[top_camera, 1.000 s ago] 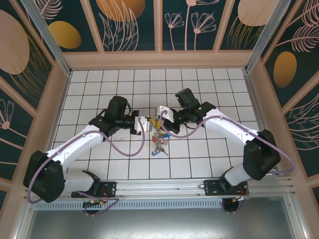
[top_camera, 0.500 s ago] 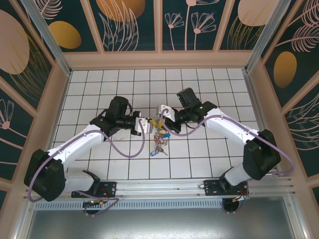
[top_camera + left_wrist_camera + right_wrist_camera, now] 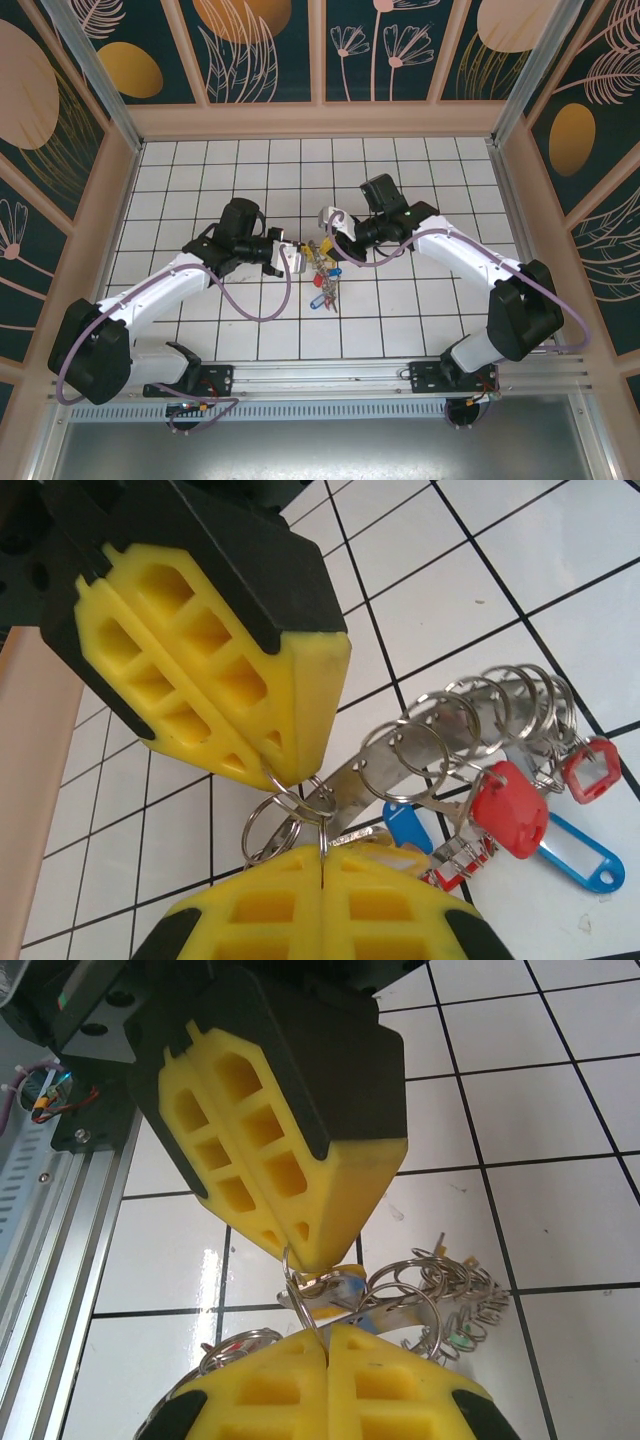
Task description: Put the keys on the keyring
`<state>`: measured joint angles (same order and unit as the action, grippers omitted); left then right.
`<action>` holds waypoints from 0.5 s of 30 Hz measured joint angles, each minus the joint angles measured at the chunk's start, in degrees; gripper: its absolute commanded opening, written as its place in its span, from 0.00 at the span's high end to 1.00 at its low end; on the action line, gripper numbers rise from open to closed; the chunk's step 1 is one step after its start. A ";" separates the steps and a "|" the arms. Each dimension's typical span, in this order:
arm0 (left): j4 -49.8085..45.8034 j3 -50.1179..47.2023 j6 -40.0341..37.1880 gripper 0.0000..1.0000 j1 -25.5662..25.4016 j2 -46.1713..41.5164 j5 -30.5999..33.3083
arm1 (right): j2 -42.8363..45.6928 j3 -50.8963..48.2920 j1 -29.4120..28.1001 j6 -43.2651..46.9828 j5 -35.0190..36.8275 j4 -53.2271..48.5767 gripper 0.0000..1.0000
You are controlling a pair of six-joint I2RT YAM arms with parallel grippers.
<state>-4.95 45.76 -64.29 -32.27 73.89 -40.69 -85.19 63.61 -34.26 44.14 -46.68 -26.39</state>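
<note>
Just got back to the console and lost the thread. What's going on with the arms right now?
The two grippers meet at the keyring. The left gripper and the right gripper each look pinched on an end of it. Several keys with red and blue tags already hang on it. I can't tell whether any key is left to thread.

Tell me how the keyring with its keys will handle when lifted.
Probably floppy: the keys hang loosely threaded on the keyring, so they should swing and slide along it. The shiny metal band itself looks rigid, and perhaps slippery.
</note>
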 measured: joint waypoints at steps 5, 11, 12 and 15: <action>1.07 -0.39 0.04 1.00 -0.22 -0.26 0.52 | 0.04 0.00 0.57 -1.14 -0.98 0.48 1.00; 4.11 -1.70 1.81 1.00 -0.33 -1.25 0.63 | 0.94 -1.55 1.27 -3.37 -2.21 3.41 1.00; 4.92 -2.05 2.67 1.00 -0.33 -1.31 0.59 | 1.22 -2.21 1.31 -4.28 -2.56 4.61 1.00; 7.78 -3.45 5.77 1.00 -0.31 -1.46 -0.07 | 2.49 -5.11 1.60 -8.41 -3.61 9.70 1.00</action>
<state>2.83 42.30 -58.52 -32.58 72.42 -40.75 -82.70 58.50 -32.67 35.73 -50.28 -16.69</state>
